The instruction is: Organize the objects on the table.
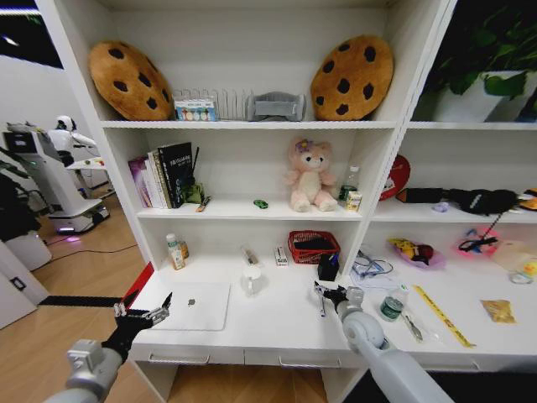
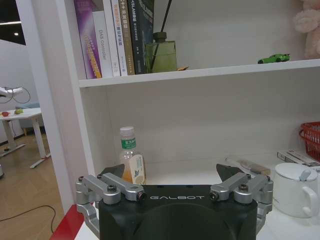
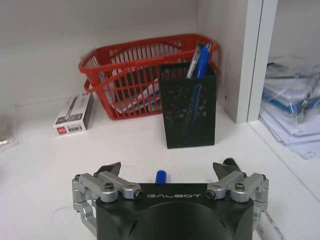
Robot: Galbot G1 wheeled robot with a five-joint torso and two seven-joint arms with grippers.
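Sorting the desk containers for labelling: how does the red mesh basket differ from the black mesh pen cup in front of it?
The red mesh basket is wide, low and has slatted plastic sides; the black mesh pen cup is narrow, tall and finely perforated. The basket holds flat items lying down; the cup holds blue pens standing upright. The basket sits against the back wall, the cup nearer the right gripper. Both stand open-topped on the white desk.
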